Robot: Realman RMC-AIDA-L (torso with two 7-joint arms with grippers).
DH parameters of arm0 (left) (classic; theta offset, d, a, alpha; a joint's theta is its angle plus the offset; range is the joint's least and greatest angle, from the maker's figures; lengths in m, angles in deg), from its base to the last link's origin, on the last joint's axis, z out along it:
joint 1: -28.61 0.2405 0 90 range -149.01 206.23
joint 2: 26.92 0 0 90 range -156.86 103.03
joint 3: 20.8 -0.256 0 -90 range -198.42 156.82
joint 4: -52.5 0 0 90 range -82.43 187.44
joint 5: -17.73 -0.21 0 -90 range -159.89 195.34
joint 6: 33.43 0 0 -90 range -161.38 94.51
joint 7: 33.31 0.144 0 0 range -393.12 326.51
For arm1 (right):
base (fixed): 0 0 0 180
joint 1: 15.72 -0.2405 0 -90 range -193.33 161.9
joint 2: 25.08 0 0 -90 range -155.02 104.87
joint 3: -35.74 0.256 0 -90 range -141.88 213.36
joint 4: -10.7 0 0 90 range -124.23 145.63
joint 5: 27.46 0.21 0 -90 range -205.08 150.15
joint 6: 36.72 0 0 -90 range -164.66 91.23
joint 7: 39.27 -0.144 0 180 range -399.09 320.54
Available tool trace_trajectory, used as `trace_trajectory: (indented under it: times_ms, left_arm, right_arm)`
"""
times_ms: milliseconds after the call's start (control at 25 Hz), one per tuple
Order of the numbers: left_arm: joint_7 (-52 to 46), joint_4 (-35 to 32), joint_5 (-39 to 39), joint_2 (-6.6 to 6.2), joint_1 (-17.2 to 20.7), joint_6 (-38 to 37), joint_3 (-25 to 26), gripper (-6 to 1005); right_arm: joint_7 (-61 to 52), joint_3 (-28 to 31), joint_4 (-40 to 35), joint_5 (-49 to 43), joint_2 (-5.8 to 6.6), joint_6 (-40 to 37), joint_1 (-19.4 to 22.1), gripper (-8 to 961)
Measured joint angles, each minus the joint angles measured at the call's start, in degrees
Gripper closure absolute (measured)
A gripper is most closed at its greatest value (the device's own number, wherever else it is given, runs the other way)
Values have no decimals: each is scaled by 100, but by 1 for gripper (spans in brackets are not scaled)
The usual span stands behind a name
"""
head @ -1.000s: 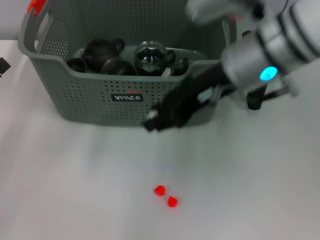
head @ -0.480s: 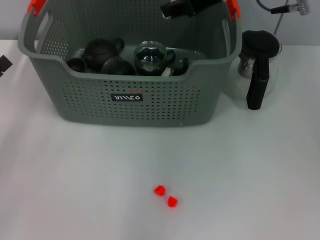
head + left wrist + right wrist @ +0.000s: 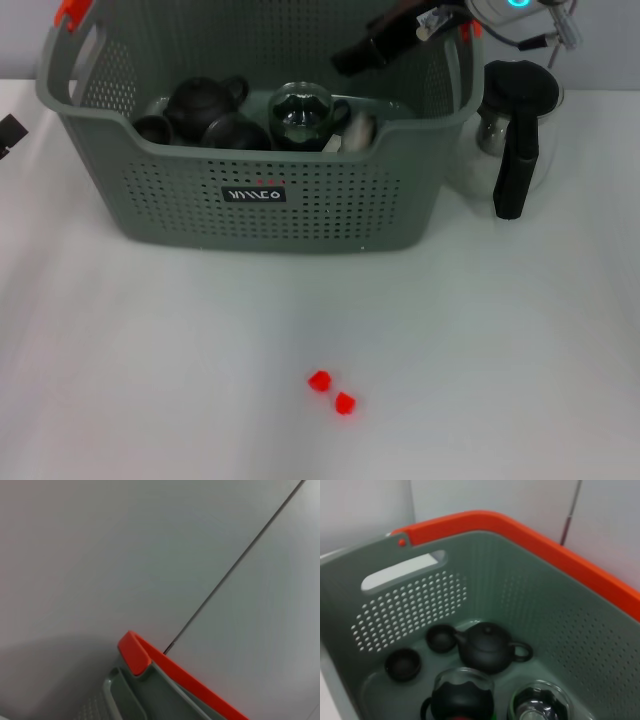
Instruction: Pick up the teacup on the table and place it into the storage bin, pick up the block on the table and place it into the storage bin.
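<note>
Table [image 3: 520, 330]: white, wide, mostly bare in front.

Bin [image 3: 270, 215]: grey-green, perforated, at the far middle of the table; orange clips at the handles, black label on the near wall. Inside, in the right wrist view: a dark teapot [image 3: 490, 647], two small dark cups [image 3: 403, 663], and further dark and glass ware at the near end. A teacup may already be among them; I cannot tell which one counts.

Pitcher [image 3: 515, 135]: glass, black handle, just beside the bin on the robot's right. Not part of the job.

Right gripper [image 3: 352, 60]: over the bin's far right corner, above the rim, pointing in and down toward the contents. Fingers are a dark blur; cannot tell whether open or closed, but nothing seems to be held.

Left gripper: not in view. Its wrist camera shows only a bin corner with an orange clip [image 3: 165, 665] against a wall, so that arm sits high near the bin's left side.

Blocks [image 3: 332, 392]: two small red pieces, touching or nearly so, on the near table, well apart from the bin. The pair's long axis runs diagonally, from far-left to near-right.

Key relation: the blocks lie toward the robot from the right gripper, across the whole bin, near centre and slightly right. My judgement: the right arm is the likelier one to fetch them.
</note>
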Motion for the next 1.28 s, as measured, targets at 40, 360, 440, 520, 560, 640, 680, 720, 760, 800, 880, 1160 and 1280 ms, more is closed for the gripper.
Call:
trace_trajectory:
  times_ms: [40, 360, 440, 520, 560, 640, 680, 720, 760, 800, 880, 1160, 1280]
  left_arm:
    - [0, 0, -1, 0, 4, 4, 0, 78]
    - [5, 0, -1, 0, 21, 16, 1, 78]
    - [5, 0, -2, 0, 21, 17, 1, 78]
    - [6, 0, -2, 0, 21, 24, 5, 79]
    - [7, 0, -2, 0, 18, 29, 6, 79]
    - [7, 0, -1, 0, 7, 35, 3, 79]
    - [8, 0, -1, 0, 2, 39, 1, 79]
    - [8, 0, -2, 0, -2, 44, 0, 79]
    - [9, 0, -2, 0, -9, 56, 0, 79]
    - [9, 0, -3, 0, -12, 72, 0, 79]
    - [9, 0, -13, 0, -23, 99, -1, 79]
    - [-6, 0, -63, 0, -51, 107, 0, 79]
    - [0, -1, -69, 1, -60, 107, 0, 79]
  right_arm:
    - [-1, -42, -109, 3, -2, -38, 31, 460]
    - [77, -90, -1561, 421, 3, -1075, 648, 156]
    - [280, -99, -1927, 808, 9, -1781, 834, 94]
    - [475, -107, -2199, 1144, 11, -2416, 994, 51]
    - [574, -115, -2287, 1302, 9, -2723, 1070, 29]
    - [787, -164, -2329, 1470, -2, -3191, 1204, 8]
    - [916, -212, -2317, 1521, -5, -3324, 1279, 9]
    - [1059, -278, -2276, 1539, -8, -3416, 1385, 9]
    - [1189, -351, -2225, 1550, -11, -3413, 1491, 10]
    - [1320, -421, -2178, 1563, -12, -3387, 1588, 10]
    - [1608, -587, -2029, 1637, -16, -3321, 1783, 11]
    - [2192, -1145, -1203, 1676, -11, -3019, 1980, 13]
    - [2419, -1524, -796, 1672, -19, -2669, 1950, 13]
